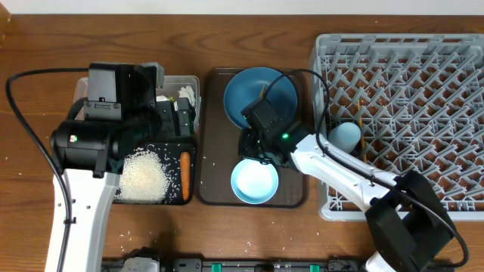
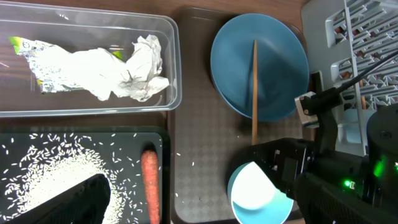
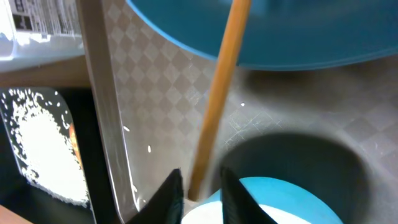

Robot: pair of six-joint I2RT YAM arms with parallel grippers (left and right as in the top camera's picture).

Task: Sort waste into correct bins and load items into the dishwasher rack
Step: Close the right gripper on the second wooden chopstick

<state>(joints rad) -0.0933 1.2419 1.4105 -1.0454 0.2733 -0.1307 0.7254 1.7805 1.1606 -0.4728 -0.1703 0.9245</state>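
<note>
Wooden chopstick (image 2: 254, 87) lies propped: far end on the dark blue dish (image 2: 277, 56), near end up in the air past its rim beside the light blue bowl (image 2: 255, 194), easy to nip. Right hand (image 3: 198, 190) straddles that near end, fingers narrow; pinched or not, can't tell. Left hand (image 1: 181, 119) gapes, empty, over the clear tub. Print on the wrapper (image 2: 59, 62): unreadable.

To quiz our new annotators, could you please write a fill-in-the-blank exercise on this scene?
The carrot lies in the black tray beside loose ____.
The chopstick rests across the dark blue ____.
The crumpled tissue sits in the clear ____.
The light blue cup is in the grey ____.
Missing words: rice; dish; tub; rack.
</note>
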